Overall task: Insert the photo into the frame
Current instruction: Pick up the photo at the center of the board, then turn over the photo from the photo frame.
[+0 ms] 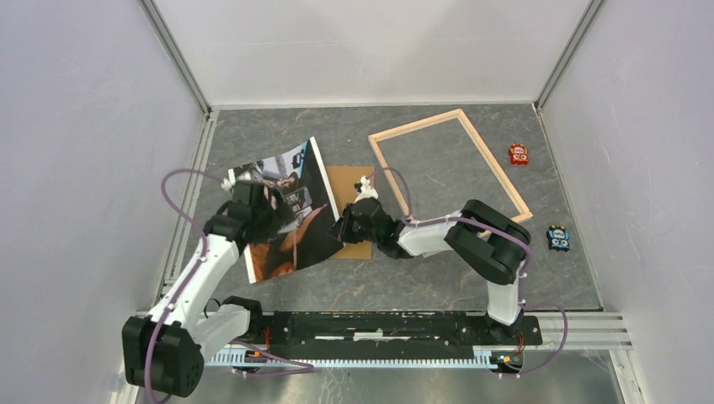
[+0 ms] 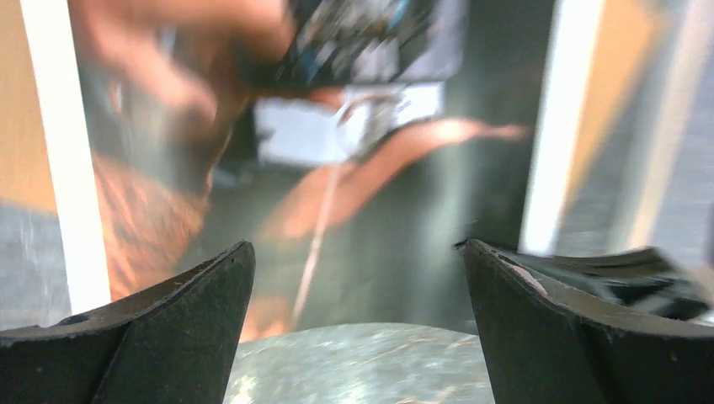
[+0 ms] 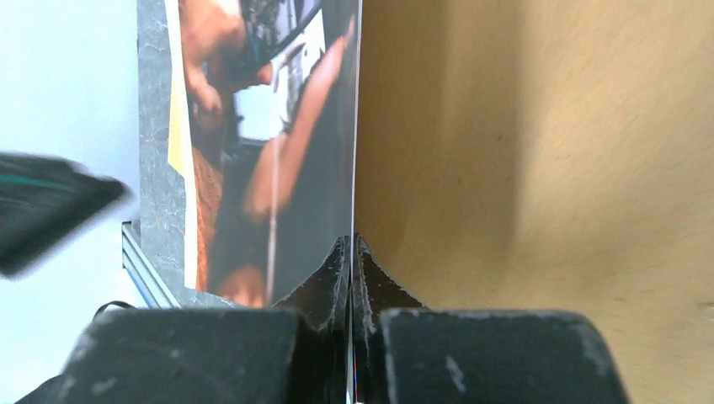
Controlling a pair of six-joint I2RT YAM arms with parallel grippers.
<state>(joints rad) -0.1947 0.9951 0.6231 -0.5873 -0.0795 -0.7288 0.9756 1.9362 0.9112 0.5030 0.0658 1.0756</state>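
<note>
Pinching the photo (image 1: 286, 210) by its right edge; nothing is framed yet.

My right gripper (image 3: 350, 252) is pressed together on the photo's thin edge, with its arm bent low and reaching left across the table. The photo lies left of centre, partly over the board (image 1: 352, 181). My left gripper (image 2: 358, 278) hovers spread wide above the photo, holding nothing. The frame (image 1: 416, 124) sits empty at far right, so I judge the carry and the seating are both left to do.
</note>
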